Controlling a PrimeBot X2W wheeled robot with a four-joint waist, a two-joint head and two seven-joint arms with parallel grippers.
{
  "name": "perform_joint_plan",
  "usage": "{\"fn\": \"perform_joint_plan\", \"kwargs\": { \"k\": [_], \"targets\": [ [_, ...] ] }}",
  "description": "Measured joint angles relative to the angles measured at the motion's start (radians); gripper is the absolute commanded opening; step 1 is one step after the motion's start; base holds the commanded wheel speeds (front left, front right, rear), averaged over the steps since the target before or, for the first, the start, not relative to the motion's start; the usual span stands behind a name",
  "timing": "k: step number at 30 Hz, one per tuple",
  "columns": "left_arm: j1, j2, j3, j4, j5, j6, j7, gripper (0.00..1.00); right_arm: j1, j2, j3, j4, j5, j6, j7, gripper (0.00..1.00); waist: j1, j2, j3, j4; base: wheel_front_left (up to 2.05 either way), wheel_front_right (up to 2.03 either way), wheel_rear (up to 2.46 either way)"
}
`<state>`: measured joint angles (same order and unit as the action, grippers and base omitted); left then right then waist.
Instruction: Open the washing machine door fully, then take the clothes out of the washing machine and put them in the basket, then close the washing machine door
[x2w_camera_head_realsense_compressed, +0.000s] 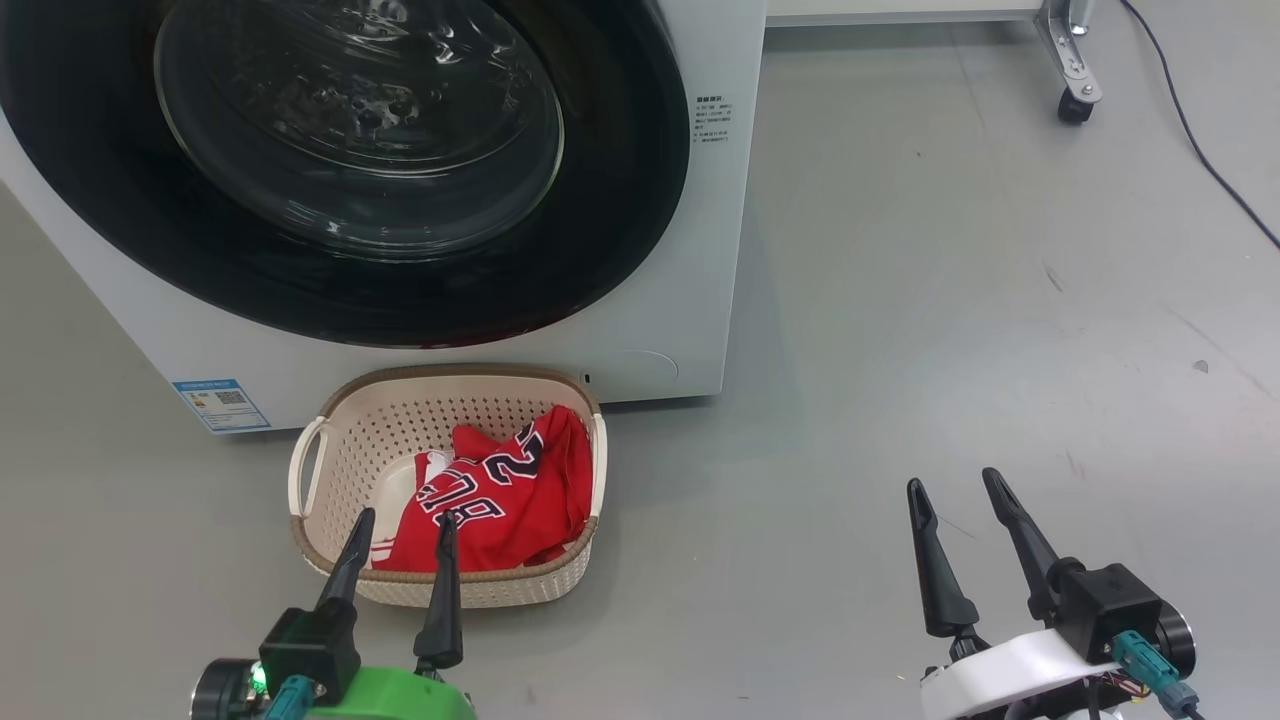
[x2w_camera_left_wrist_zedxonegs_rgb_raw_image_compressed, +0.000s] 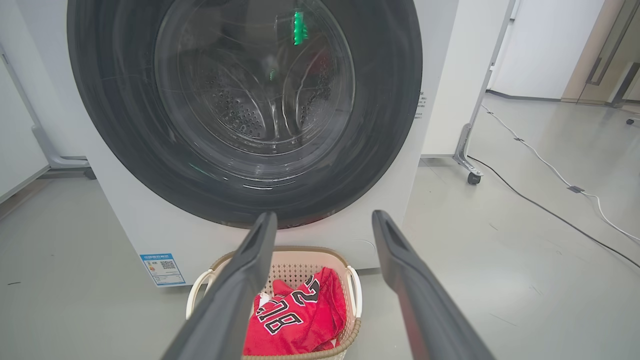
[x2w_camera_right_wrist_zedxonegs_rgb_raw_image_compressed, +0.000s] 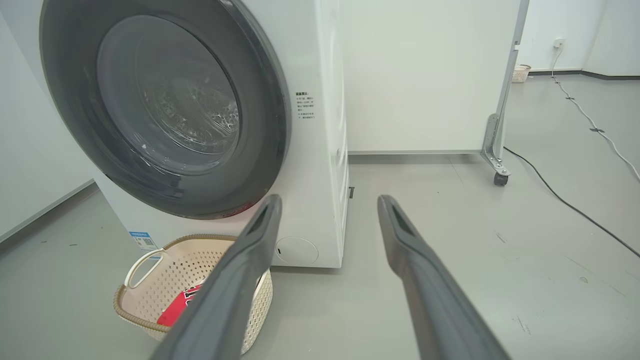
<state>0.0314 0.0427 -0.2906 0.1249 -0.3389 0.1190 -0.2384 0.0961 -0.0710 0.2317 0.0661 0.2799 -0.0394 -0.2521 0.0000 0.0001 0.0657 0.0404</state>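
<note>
Left claw spread, clothes in basket below and beyond

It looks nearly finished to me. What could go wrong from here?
1. The open left gripper is well above and back from the clothes in the basket. If it dips, a finger might snag the jersey or nudge the basket.
2. A reddish tint at the lower edge of the washing machine door could be a reflection or pinched cloth; I cannot tell which.
3. A cable lies on the floor to the right, and the wheels might catch it.
</note>
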Motion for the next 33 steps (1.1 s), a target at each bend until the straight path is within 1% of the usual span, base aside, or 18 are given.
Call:
{"fn": "perform_joint_plan", "kwargs": {
  "k": [2, 3, 8, 13, 18, 23, 33],
  "targets": [
    [0.000, 0.000, 0.000, -0.001, 0.000, 0.000, 0.001, 1.00, 0.001, 0.000, 0.000, -0.003, -0.001, 0.000, 0.000, 1.00, 0.0000, 0.0000, 0.000, -0.001, 0.00, 0.00, 0.00],
    [0.000, 0.000, -0.001, 0.001, 0.000, 0.000, 0.001, 0.00, 0.002, 0.001, 0.000, -0.001, -0.001, 0.001, 0.000, 0.00, 0.0000, 0.0000, 0.000, -0.001, 0.00, 0.00, 0.00],
    [0.014, -0.003, -0.008, 0.047, 0.000, 0.000, 0.001, 0.00, 0.020, 0.009, 0.004, 0.047, 0.001, 0.002, 0.002, 0.00, 0.0000, 0.0000, 0.000, -0.001, 0.00, 0.00, 0.00],
    [0.034, -0.003, -0.013, 0.036, -0.032, -0.002, 0.001, 0.00, 0.032, 0.009, 0.006, 0.040, 0.035, 0.003, 0.002, 0.00, 0.0000, 0.0000, -0.001, -0.003, 0.00, 0.00, 0.00],
    [0.038, -0.003, -0.012, 0.020, -0.095, -0.011, 0.001, 0.00, 0.038, 0.009, 0.007, 0.029, 0.097, 0.012, 0.002, 0.00, 0.0000, 0.0000, -0.005, -0.006, 0.00, 0.00, 0.00],
    [0.038, -0.003, 0.004, 0.012, -0.183, -0.022, 0.010, 0.00, 0.038, 0.010, -0.005, 0.024, 0.180, 0.021, 0.012, 0.00, 0.0000, 0.0000, -0.007, -0.007, 0.00, 0.00, 0.00],
    [0.038, 0.000, 0.037, 0.009, -0.319, -0.037, 0.041, 0.00, 0.035, 0.010, -0.042, 0.024, 0.329, 0.021, 0.041, 0.00, 0.0000, 0.0000, -0.012, -0.011, 0.00, 0.00, 0.00]
  ]
}}
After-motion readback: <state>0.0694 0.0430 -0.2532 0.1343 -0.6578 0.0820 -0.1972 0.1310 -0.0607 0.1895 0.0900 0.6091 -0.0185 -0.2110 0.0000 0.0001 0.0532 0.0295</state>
